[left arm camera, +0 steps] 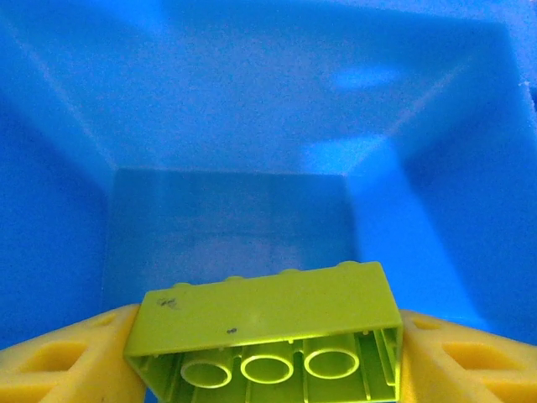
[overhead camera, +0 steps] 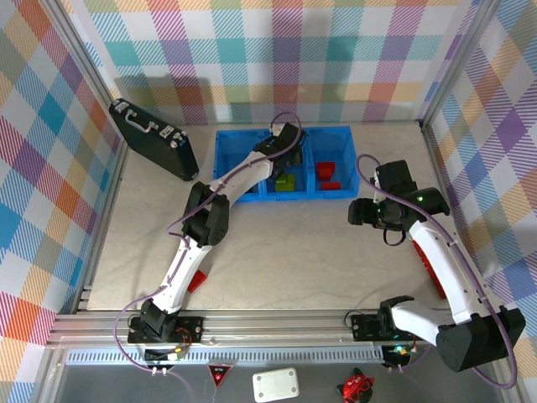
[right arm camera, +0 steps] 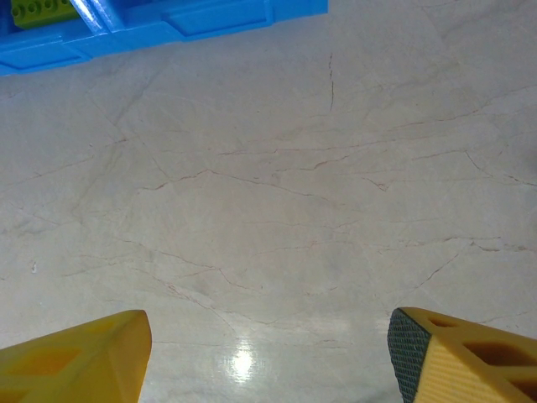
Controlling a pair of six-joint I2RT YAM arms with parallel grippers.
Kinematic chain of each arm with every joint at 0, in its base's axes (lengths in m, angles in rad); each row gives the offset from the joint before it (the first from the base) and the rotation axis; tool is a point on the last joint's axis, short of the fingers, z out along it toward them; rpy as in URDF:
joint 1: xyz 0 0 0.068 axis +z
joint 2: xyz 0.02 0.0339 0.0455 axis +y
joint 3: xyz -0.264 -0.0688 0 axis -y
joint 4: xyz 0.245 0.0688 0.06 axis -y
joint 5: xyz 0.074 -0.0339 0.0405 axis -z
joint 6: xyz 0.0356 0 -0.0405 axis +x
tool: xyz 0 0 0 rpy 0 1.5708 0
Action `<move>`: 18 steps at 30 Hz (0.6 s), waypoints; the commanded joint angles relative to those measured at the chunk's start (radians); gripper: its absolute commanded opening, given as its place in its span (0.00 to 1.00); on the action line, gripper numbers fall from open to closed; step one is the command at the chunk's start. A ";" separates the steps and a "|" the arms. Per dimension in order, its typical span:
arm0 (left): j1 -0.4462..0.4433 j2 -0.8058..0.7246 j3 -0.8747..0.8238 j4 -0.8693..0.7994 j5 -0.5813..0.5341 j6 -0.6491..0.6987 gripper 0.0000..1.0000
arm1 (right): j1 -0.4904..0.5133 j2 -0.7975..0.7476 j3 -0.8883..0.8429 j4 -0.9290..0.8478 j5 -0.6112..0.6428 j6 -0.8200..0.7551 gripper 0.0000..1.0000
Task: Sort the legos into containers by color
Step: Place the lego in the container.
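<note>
The bright blue tray (overhead camera: 336, 134) lies at the back of the table. My left gripper (overhead camera: 288, 137) hangs over its middle compartment, shut on a lime green lego (left arm camera: 268, 323) held sideways between the yellow fingers (left arm camera: 59, 361), its hollow underside facing the camera. Below it is blue compartment floor (left arm camera: 226, 218). More green legos (overhead camera: 287, 182) lie in the middle compartment and two red legos (overhead camera: 325, 170) in the right one. Another red lego (overhead camera: 197, 280) rests on the table by the left arm. My right gripper (overhead camera: 361, 211) stands open over bare table (right arm camera: 268, 210), with nothing between its fingers.
A black case (overhead camera: 153, 138) with silver latches lies left of the tray. A long red stick (overhead camera: 428, 264) lies under the right arm at the right. The tray's near edge (right arm camera: 168, 25) and a green lego (right arm camera: 42, 10) show in the right wrist view.
</note>
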State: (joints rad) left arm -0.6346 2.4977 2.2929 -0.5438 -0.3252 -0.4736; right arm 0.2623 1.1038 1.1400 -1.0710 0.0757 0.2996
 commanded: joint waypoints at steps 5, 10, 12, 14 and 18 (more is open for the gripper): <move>-0.006 -0.109 -0.103 0.015 -0.003 -0.001 0.70 | 0.003 -0.013 -0.002 0.002 -0.001 0.011 0.76; -0.008 -0.144 -0.139 0.018 0.016 -0.012 0.73 | 0.003 -0.013 0.002 0.001 -0.009 0.012 0.76; -0.008 -0.149 -0.140 0.013 0.024 -0.012 0.75 | 0.003 -0.015 0.003 -0.001 -0.010 0.013 0.76; -0.007 -0.155 -0.142 0.010 0.023 -0.013 0.76 | 0.003 -0.018 0.004 -0.001 -0.011 0.014 0.76; -0.009 -0.165 -0.140 0.010 0.027 -0.012 0.78 | 0.003 -0.022 0.009 -0.006 -0.011 0.016 0.76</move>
State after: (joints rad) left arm -0.6399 2.3905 2.1609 -0.5388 -0.3004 -0.4812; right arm 0.2623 1.1038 1.1400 -1.0706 0.0746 0.3008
